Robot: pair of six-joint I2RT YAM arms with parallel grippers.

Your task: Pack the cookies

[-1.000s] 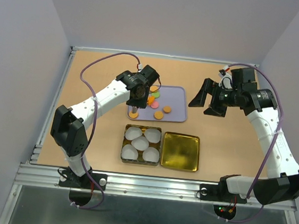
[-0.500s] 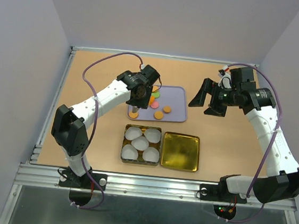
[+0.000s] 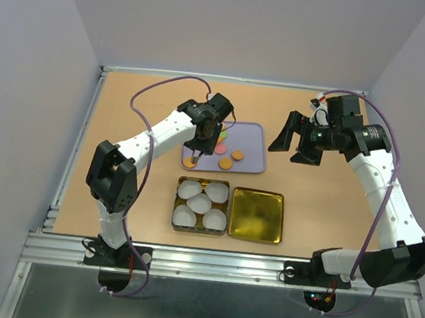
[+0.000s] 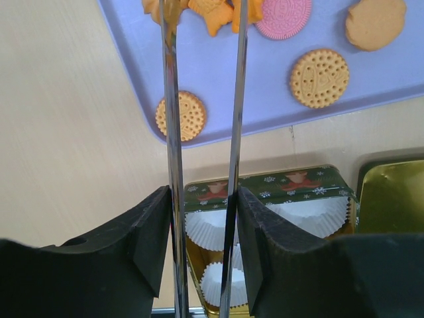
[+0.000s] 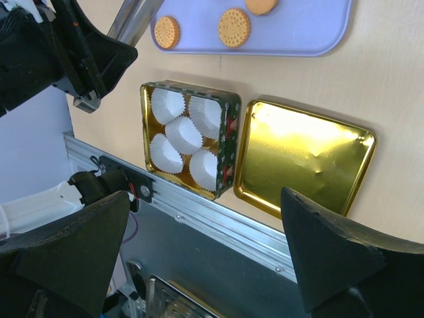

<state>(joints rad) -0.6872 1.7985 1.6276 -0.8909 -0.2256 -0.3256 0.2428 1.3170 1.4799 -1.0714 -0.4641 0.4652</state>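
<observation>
Several cookies lie on a lilac tray [image 3: 252,144]: round orange ones [image 4: 181,116] [image 4: 319,68] [image 4: 375,23], a pink one [image 4: 283,13] and an orange flower-shaped one [image 4: 212,14]. From above they show as orange discs [image 3: 190,161] [image 3: 226,163]. My left gripper [image 3: 206,128] [image 4: 202,199] hovers over the tray's left part, shut on metal tongs [image 4: 233,99]. The tong tips reach the flower-shaped cookie at the left wrist view's top edge; whether they grip it I cannot tell. My right gripper [image 3: 296,141] [image 5: 212,265] is open and empty, in the air right of the tray.
A green Christmas tin [image 3: 178,199] [image 5: 230,142] with several white paper cups [image 5: 183,134] stands in front of the tray. Its gold lid [image 3: 257,214] [image 5: 305,159] lies upside down to its right. A metal rail [image 3: 217,262] runs along the near table edge.
My left arm has swung and the gripper with the tongs has moved slightly to the right over the tray's left part. The round cookie at the tray's front left still lies partly under the tongs. The right arm has not moved.
</observation>
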